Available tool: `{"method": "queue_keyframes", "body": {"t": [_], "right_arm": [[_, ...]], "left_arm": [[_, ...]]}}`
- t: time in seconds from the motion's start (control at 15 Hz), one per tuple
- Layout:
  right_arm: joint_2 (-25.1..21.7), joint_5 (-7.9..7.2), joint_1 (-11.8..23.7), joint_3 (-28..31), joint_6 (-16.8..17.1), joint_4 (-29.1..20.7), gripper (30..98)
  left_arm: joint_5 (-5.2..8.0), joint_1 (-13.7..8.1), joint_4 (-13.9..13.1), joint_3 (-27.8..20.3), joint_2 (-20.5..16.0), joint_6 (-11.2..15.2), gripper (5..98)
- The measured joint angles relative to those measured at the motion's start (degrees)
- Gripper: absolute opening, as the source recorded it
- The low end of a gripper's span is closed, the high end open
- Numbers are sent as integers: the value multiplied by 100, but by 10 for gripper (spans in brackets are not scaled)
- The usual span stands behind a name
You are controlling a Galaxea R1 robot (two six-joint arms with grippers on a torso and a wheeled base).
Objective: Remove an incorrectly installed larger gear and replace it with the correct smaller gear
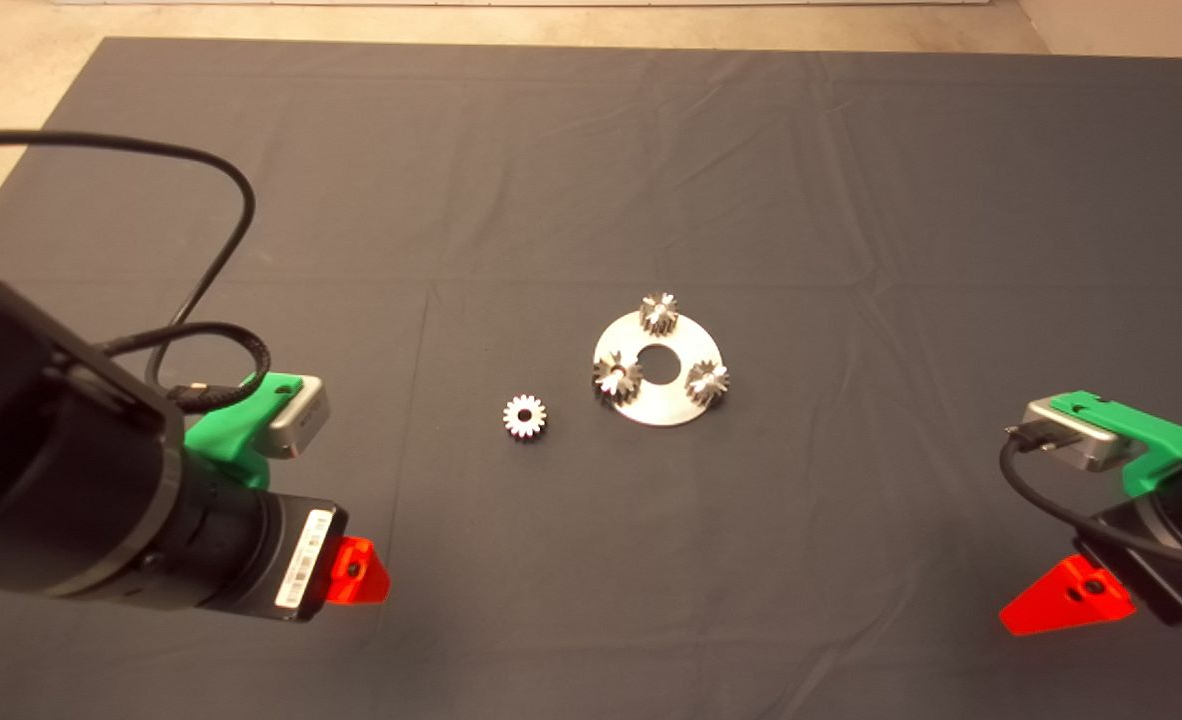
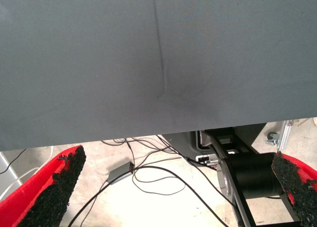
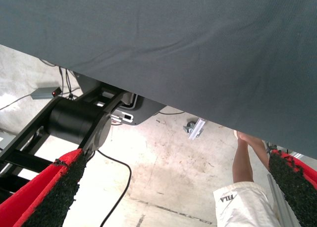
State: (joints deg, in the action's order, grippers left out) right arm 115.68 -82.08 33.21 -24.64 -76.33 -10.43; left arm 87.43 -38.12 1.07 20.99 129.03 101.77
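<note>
Head view: a silver disc with a round centre hole is lying near the middle of the dark mat, carrying three gears around its rim. One is sitting at 12 o'clock, one at about 4 o'clock, and the larger gear, slightly darker, at about 8 o'clock. The smaller gear is lying flat on the mat just beside the disc, off its 8 o'clock side. The left gripper is waiting at the lower left edge, mostly hidden behind its black arm; the right gripper is waiting at lower right, partly cut off.

Left wrist view: the padded fingers are standing wide apart, holding nothing, with mat, floor and loose cables beyond.

Right wrist view: the fingers are likewise spread and empty. A person's leg in white shorts is showing on the floor, cut off by the frame.
</note>
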Motion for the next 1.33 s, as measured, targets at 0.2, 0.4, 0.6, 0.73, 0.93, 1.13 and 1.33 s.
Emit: {"method": "queue_keyframes", "body": {"t": [0.2,0.4,0.6,0.73,0.93,1.13,1.33], "right_arm": [[1,-1,0,0,0,-1,977],[0,-1,0,0,0,-1,977],[-13,-4,0,0,0,-1,977],[-16,-2,0,0,0,-1,977],[-18,-2,0,0,0,-1,977],[-29,-4,0,0,1,-1,977],[-27,-2,0,0,1,-1,977]], "left_arm": [[0,0,0,0,2,0,976],[0,0,0,0,0,0,976],[0,0,0,0,0,0,976],[0,0,2,0,0,0,976],[0,0,0,0,-2,0,976],[0,0,0,0,0,-1,976],[2,0,0,0,-15,-1,976]]}}
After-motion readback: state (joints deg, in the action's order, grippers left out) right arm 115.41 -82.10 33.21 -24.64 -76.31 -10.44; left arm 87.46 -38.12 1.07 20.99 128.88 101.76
